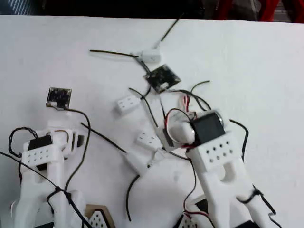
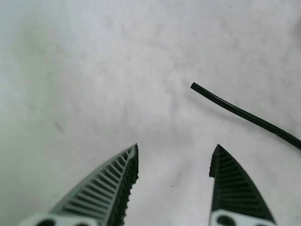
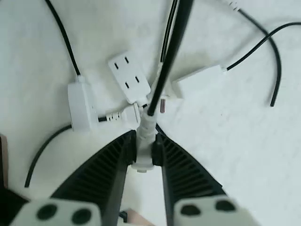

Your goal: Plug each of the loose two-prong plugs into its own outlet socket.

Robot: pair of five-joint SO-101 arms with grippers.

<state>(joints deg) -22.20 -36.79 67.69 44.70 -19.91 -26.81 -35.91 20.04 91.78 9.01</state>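
Gripping a white two-prong plug (image 3: 145, 123) by its body, the right end effector (image 3: 144, 140) has its fingers clamped tight on either side. The plug's black cord (image 3: 175, 42) runs out ahead over the cluster of parts. That hold looks chosen to stop the plug twisting while it is lined up. Its prongs are hidden between the fingers, so I cannot tell which way they face.

Just beyond the fingertips lies a white outlet socket (image 3: 128, 77), slots up, near the held plug but not touching it. I'd judge it the likely target. Another white plug (image 3: 197, 81) lies loose just beside that socket.

From above, this arm's end effector (image 1: 166, 137) sits in the middle of the bench (image 1: 266, 57) among tangled cords. A second outlet socket (image 1: 127, 103) lies farther off, apart from the cluster.

The left end effector (image 2: 176, 149) hangs with its fingers spread wide over bare bench, holding nothing, with a loose cable end (image 2: 194, 86) near it. It seems parked out of the way. To my eye, the held plug is not yet in any socket.
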